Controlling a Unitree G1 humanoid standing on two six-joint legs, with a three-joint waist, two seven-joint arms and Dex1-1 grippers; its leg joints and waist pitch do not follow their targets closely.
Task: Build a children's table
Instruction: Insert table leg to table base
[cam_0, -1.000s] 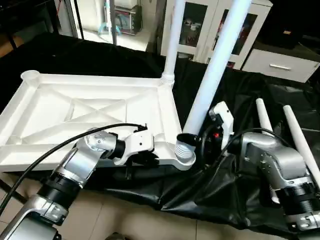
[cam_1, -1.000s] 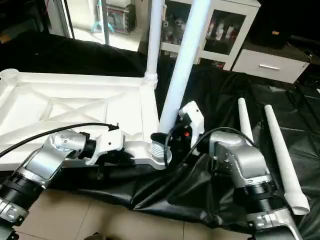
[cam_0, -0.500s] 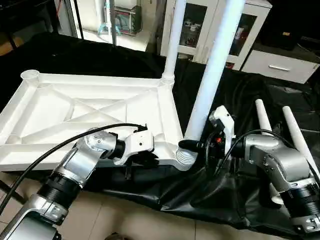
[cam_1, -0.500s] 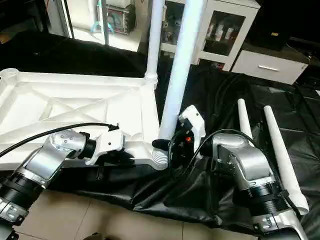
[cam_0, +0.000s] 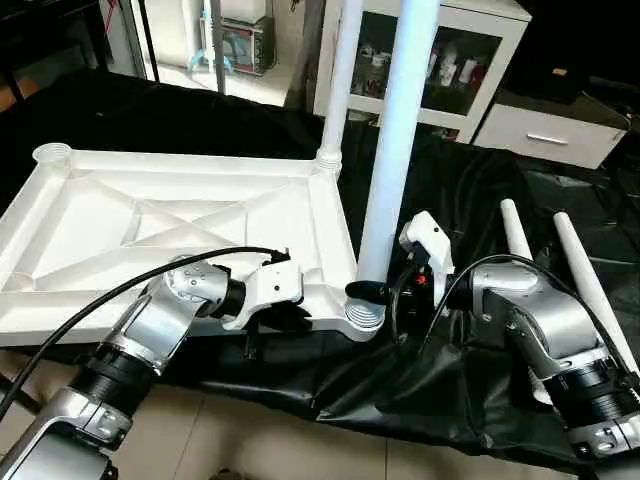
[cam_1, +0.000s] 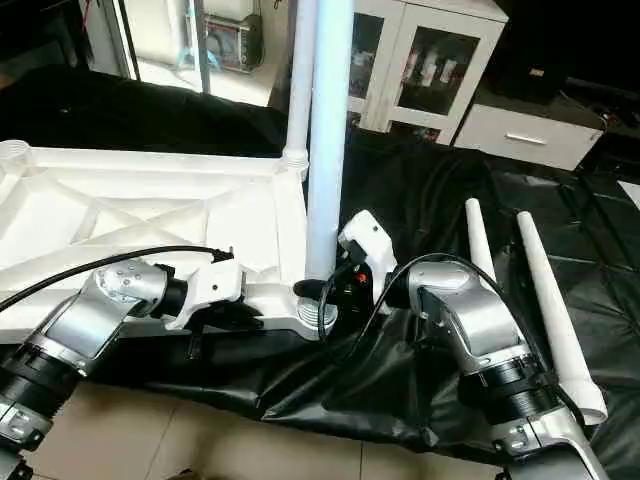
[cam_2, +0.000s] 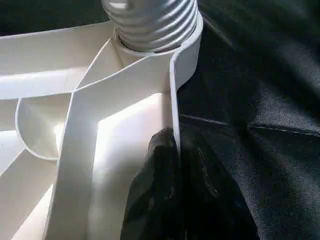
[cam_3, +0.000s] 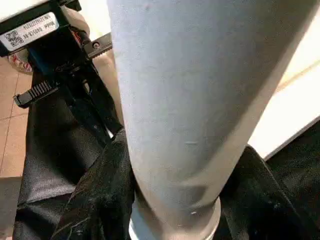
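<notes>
The white table top (cam_0: 150, 215) lies upside down on black cloth, X ribs up. One tube leg (cam_0: 340, 80) stands in its far right corner socket. A second leg (cam_0: 395, 130) stands nearly upright, its foot at the near right threaded socket (cam_0: 363, 318). My right gripper (cam_0: 378, 292) is shut on this leg just above the socket, and black fingers (cam_3: 100, 200) flank the tube (cam_3: 190, 100). My left gripper (cam_0: 285, 315) is shut on the top's near rim (cam_2: 172, 90), beside that socket (cam_2: 152, 20).
Two loose legs (cam_0: 515, 235) (cam_0: 590, 290) lie side by side on the cloth to the right of my right arm. A white glass-door cabinet (cam_0: 455, 60) and a drawer unit (cam_0: 545, 130) stand behind. Tiled floor (cam_0: 250, 430) shows below the cloth's front edge.
The right gripper has swung the held leg from leaning right to nearly upright over the near right socket. The left gripper has kept its hold on the rim.
</notes>
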